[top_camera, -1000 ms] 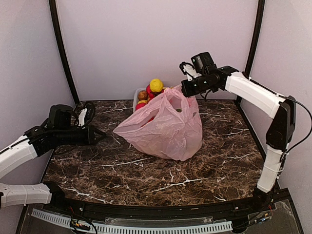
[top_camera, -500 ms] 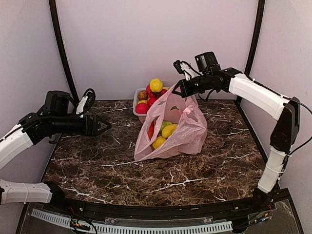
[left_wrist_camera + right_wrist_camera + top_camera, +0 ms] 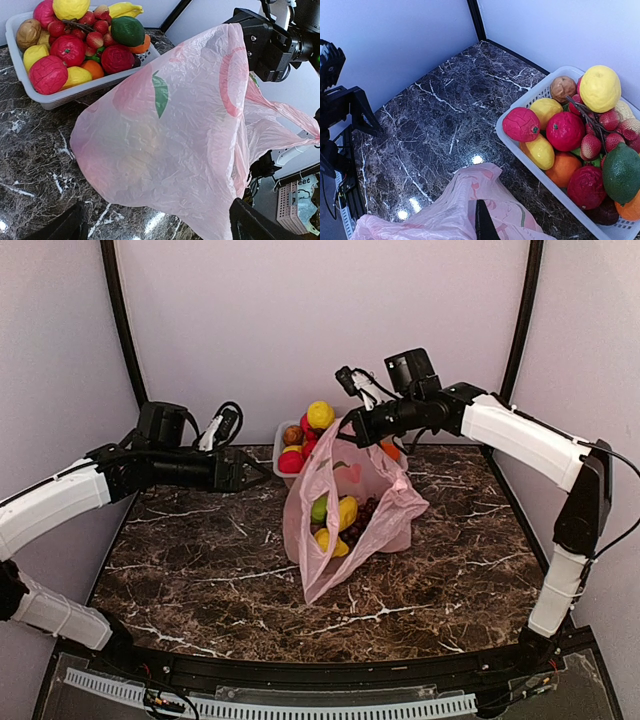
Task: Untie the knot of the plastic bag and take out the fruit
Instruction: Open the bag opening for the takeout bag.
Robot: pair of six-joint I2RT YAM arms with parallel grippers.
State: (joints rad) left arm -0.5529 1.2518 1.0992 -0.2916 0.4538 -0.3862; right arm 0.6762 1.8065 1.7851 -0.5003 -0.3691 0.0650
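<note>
The right tool (image 3: pixel 351 430) grasps the plastic bag (image 3: pixel 392 512) by its top, fruit (image 3: pixel 347 510) showing inside; the left tool (image 3: pixel 256 471), released, hovers left of it.

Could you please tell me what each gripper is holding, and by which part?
The right gripper pinches the pink bag by its top; the left gripper, open, holds nothing.

The plastic bag (image 3: pixel 165 135) stands beside the white basket (image 3: pixel 65 96); something yellowish, perhaps, inside.

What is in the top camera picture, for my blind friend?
A pink plastic bag of fruit stands on a marble table, its top pinched by the right gripper. The left gripper hovers open nearby; a full fruit basket sits behind.
</note>
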